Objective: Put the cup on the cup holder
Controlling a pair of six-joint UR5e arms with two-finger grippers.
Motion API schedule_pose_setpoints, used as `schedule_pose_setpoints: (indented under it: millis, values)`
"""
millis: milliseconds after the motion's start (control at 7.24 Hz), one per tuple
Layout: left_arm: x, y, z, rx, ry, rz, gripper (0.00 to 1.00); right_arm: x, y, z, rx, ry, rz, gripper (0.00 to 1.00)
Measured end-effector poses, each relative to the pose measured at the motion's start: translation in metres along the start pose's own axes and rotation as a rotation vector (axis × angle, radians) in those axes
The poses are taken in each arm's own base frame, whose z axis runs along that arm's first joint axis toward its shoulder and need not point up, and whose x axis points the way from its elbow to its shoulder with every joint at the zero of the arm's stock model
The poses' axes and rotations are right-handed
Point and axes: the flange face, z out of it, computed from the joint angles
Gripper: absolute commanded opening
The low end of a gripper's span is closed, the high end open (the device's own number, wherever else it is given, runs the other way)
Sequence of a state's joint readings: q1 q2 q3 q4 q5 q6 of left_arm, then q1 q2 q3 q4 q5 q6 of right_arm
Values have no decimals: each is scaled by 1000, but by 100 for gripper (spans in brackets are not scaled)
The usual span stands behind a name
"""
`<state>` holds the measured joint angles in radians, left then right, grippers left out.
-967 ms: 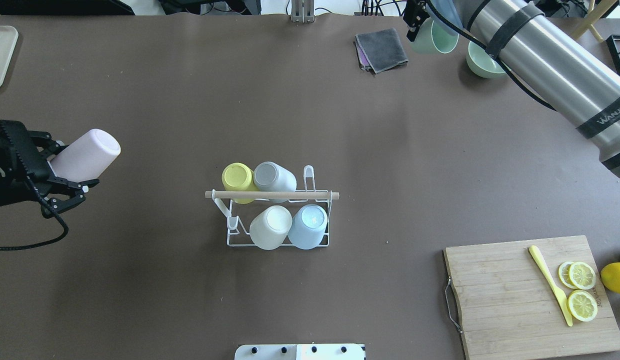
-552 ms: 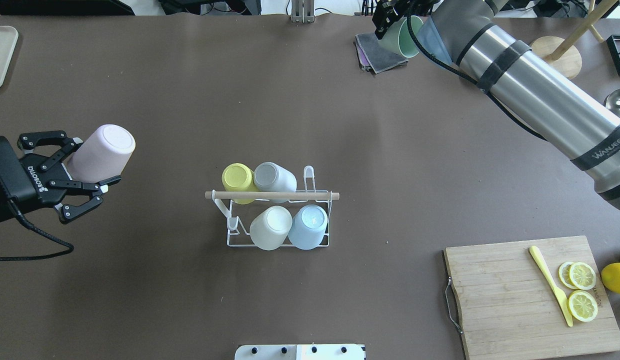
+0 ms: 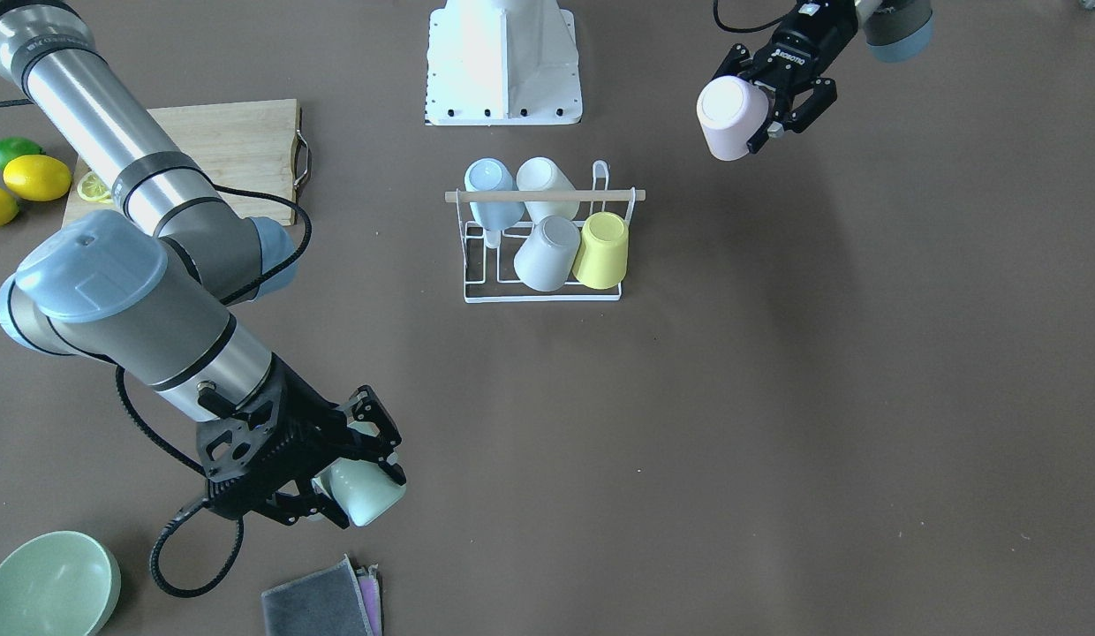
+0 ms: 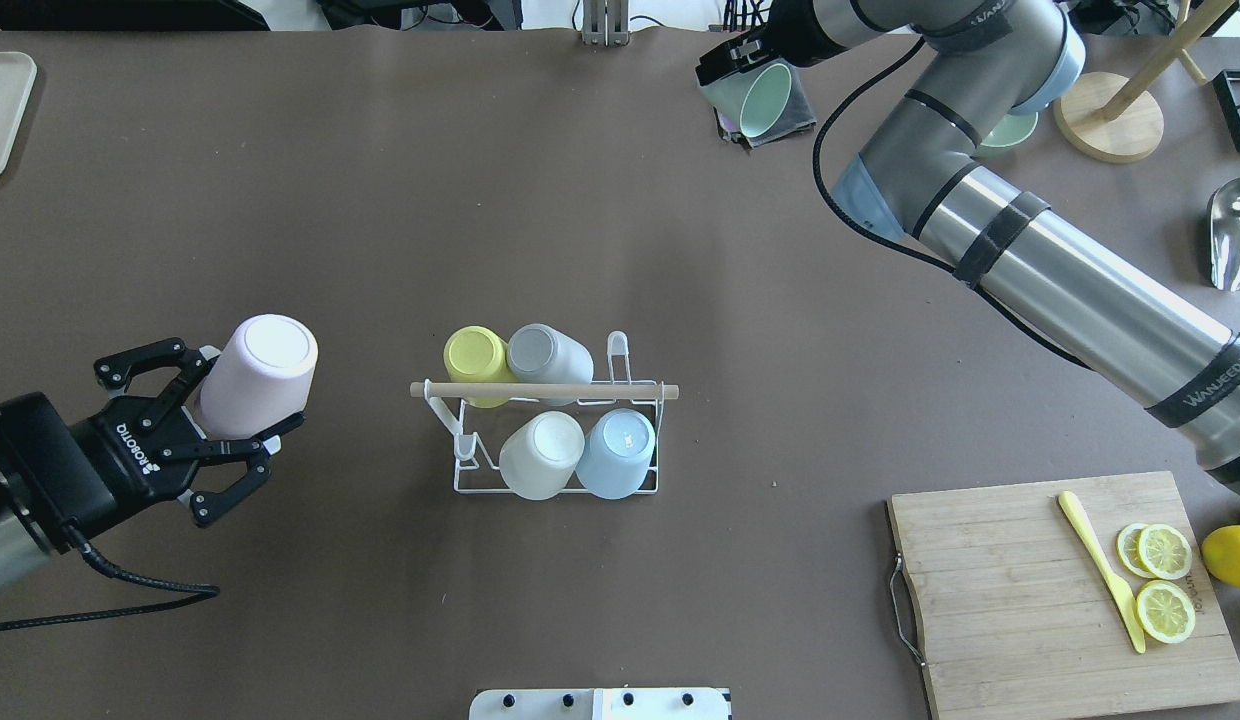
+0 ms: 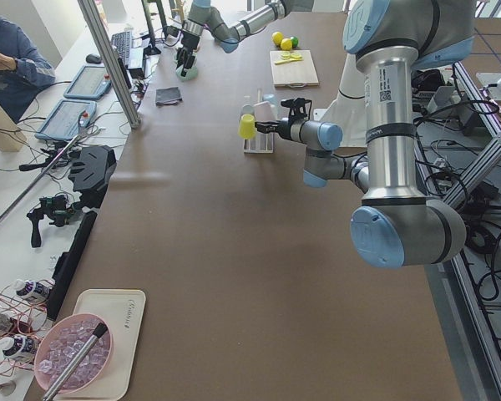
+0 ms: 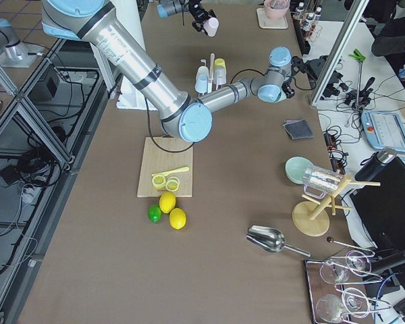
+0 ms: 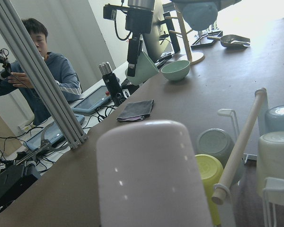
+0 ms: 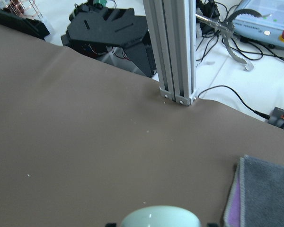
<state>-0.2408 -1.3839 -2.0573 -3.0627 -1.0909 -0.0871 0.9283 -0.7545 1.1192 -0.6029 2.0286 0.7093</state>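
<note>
The left gripper [image 4: 235,405] is clamped on a pink cup [image 4: 260,385] near its mouth, with the cup's base turned toward the holder [image 4: 545,390]. The cup is held off the table, well to the left of the holder. The right gripper [image 3: 353,481] is closed around a green cup [image 3: 369,496], far beyond the holder and to its right, over a grey cloth [image 4: 780,110].

The carrying step is judged to be in hand: two cups are gripped and neither has reached the holder. Four cups, yellow, grey, white and blue, are already seated there. One free prong [image 4: 617,350] is seen at the holder's back right and another [image 4: 464,443] at its front left. For the next move, the pink cup would need to be brought over the front-left prong, mouth down, and lowered clear of the white cup [image 4: 540,455] beside it.

Whether a left finger sits inside the pink cup's rim cannot be told. In the right wrist view only the top edge of the green cup is shown, and the jaws are cut off. In the left wrist view the pink cup hides the fingers.
</note>
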Motion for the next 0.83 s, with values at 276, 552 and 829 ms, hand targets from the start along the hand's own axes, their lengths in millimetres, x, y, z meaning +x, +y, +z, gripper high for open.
schedule_pose_setpoints:
  millis: [276, 552, 829]
  values:
    - [33, -12, 12, 62, -40, -62, 62, -43, 9, -5, 187, -83, 7, 0]
    - [57, -19, 41, 115, -69, -107, 62, -66, 34, -11, 338, -191, -23, 0]
    - [79, -18, 63, 132, -146, -89, 62, -73, 65, -23, 437, -316, -74, 0]
